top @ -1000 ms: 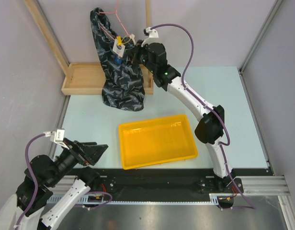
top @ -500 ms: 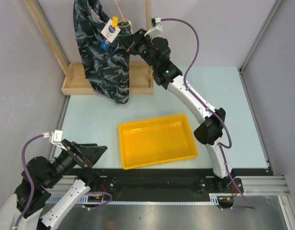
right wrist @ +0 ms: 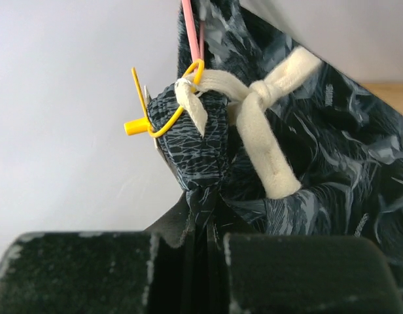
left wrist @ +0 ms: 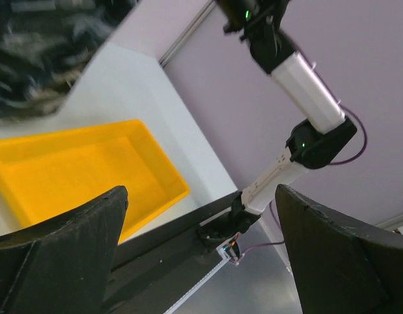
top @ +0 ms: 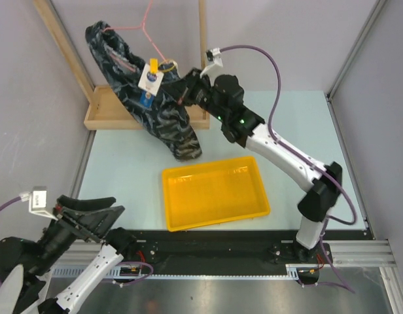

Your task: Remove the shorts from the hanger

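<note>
R gripper (top: 183, 91) clamped tight on waistband of shorts (top: 159, 111), beside cream drawstring knot (right wrist: 263, 124); its fingertips are buried in fabric in overhead view. Shorts hang on pink hanger (top: 144, 26) at rear-left, above wooden tray (top: 100, 121); hanger hook cut off at top edge, lower wire partly hidden inside cloth; print on tags (top: 150, 77) illegible. Hem lies near yellow tray (top: 211, 163); contact w/ table (top: 306, 144) unclear. L gripper (top: 90, 216) near-left, jaws wide apart; shorts only a blur in its wrist view.
</note>
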Tool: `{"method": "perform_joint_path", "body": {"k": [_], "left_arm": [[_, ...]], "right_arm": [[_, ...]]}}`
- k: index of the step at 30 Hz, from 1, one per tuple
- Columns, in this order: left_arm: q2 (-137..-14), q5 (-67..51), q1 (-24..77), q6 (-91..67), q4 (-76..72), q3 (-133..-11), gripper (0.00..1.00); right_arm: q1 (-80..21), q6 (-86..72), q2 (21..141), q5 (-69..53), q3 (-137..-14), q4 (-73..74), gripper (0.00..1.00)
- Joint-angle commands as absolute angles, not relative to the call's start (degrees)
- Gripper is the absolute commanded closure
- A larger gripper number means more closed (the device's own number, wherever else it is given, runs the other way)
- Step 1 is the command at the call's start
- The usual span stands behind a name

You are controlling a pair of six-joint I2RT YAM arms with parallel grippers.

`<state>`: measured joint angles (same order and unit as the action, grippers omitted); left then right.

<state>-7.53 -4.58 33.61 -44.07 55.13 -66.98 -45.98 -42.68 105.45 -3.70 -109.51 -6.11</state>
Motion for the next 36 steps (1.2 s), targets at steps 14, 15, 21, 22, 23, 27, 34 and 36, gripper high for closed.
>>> {"method": "perform_joint_path", "body": {"k": [14,15,21,22,23,27,34,36], "left_arm": [[-35.8,-10.7,33.5,-34.4,44.4,-91.2,0.0],[-37.5,-10.3,33.6,-33.8,44.1,-93.0,0.0],[-48.1,-7.0,33.5,-28.6,44.9,-103.4,0.05],[-48.6,-4.1,33.5,-27.9,45.0,-103.4,0.08],[-48.7,-2.3,33.5,-26.6,44.8,-103.2,0.11],[-47.8,3.0,33.5,-24.2,44.0,-99.9,0.24],[-48.0,8.9,33.5,-21.5,47.0,-99.0,0.25],[-48.5,9.3,33.5,-20.8,47.0,-99.0,0.23]], "right_arm": [[-56.7,-19.2,72.5,-15.9,-79.8,-0.5,1.0],[-57.0,-19.2,72.0,-15.9,-78.8,-0.5,1.0],[-59.5,-19.0,68.2,-16.4,-74.1,-1.6,1.0],[-59.7,-19.0,67.9,-16.3,-73.7,-1.6,1.0],[-59.9,-19.2,67.2,-16.2,-73.0,-1.6,1.0],[-60.5,-19.2,65.9,-15.7,-71.5,-1.0,1.0],[-61.0,-19.6,64.2,-16.7,-70.0,-2.5,1.0],[-61.3,-19.9,63.9,-17.5,-69.8,-3.2,1.0]]}}
